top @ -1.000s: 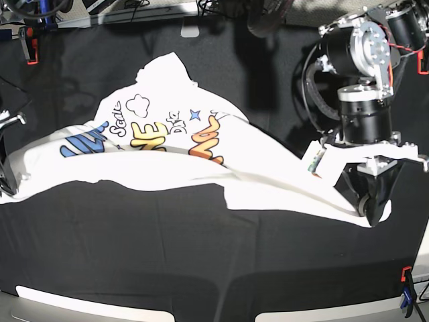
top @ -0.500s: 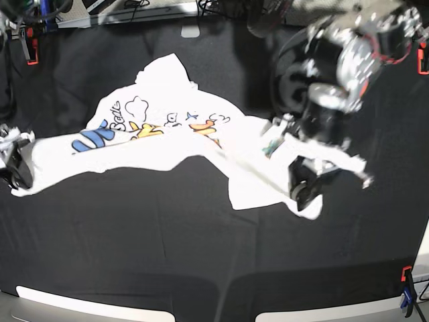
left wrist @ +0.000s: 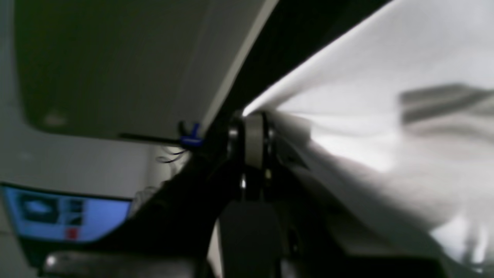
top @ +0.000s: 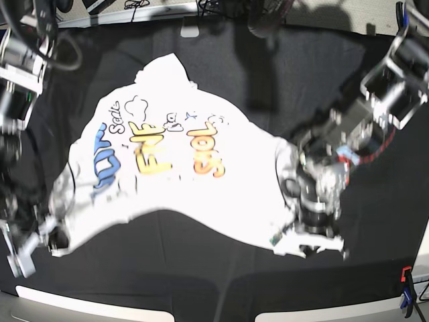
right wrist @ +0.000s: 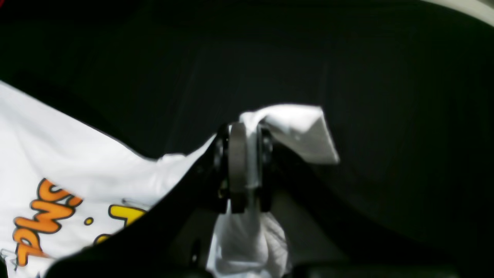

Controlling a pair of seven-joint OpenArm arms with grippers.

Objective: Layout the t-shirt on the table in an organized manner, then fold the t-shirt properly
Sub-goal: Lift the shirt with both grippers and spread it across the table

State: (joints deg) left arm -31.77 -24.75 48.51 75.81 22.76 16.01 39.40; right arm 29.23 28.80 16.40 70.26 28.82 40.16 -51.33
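Both tools, left and right, are gripping the t-shirt by its near corners, now drawing its printed front flatter, advancing layout.

Open to pass over the black cloth, along the strip between the shirt and the pale rails. Blocked in the base view at right by the left arm, at left by the right arm. Narrowed at the lower right corner by a clamp.
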